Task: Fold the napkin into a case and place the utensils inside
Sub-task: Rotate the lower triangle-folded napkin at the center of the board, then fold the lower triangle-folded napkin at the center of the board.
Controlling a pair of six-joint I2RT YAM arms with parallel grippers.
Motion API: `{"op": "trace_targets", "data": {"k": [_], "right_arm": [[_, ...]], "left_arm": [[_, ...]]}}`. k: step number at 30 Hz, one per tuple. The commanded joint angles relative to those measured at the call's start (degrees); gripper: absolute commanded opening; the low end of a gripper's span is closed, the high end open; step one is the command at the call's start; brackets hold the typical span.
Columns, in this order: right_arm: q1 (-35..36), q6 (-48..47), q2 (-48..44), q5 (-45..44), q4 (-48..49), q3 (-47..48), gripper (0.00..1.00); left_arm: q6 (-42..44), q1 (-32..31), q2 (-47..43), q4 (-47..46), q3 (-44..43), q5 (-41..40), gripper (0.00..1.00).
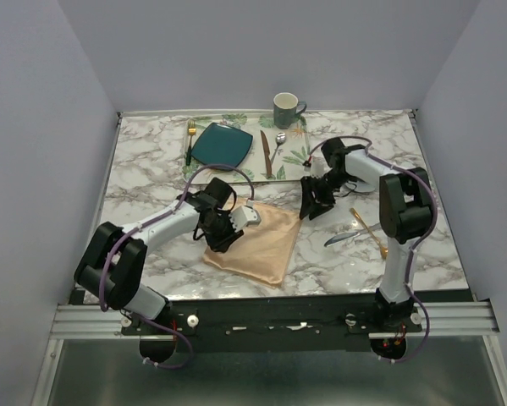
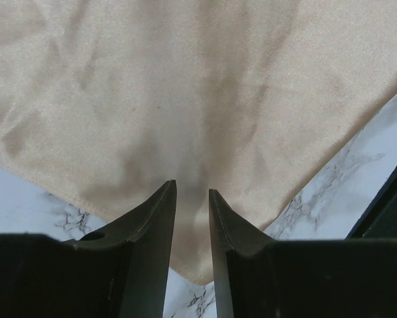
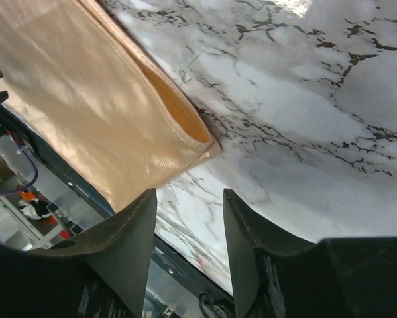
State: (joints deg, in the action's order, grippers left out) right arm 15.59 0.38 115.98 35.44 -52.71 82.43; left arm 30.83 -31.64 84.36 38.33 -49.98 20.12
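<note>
Napkin [image 1: 266, 241] lies beneath left gripper's [image 2: 192, 189] parted jaws, just beyond right gripper's [image 3: 188, 193] open ones.

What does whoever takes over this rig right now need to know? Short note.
Left gripper: jaws narrowly apart, empty, tips down over the left part of the napkin.
Right gripper: open, empty, just off the napkin's far-right corner.
Napkin: lies flat, folded; doubled layers show at that corner.
Gold spoon and silver knife: on the table right of the napkin, outside it.
Left to do: finish the case, then put both utensils in.
</note>
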Motion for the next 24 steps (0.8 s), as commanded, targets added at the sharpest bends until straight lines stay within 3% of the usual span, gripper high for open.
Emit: {"op": "trace_targets", "data": {"k": [1, 18, 24], "right_arm": [[-0.92, 2.87, 4.94, 1.56, -1.08, 1.76, 0.54], [-1.09, 9.19, 11.11, 9.47, 2.08, 3.35, 0.5], [-1.09, 10.43, 11.46, 9.04, 3.22, 3.35, 0.32]], "left_arm": [[-0.33, -2.02, 1.16, -1.67, 2.07, -0.34, 0.38], [-3.05, -4.57, 1.69, -4.05, 3.75, 0.18, 0.37], [-3.14, -4.57, 1.78, -4.22, 3.92, 0.1, 0.36]]}}
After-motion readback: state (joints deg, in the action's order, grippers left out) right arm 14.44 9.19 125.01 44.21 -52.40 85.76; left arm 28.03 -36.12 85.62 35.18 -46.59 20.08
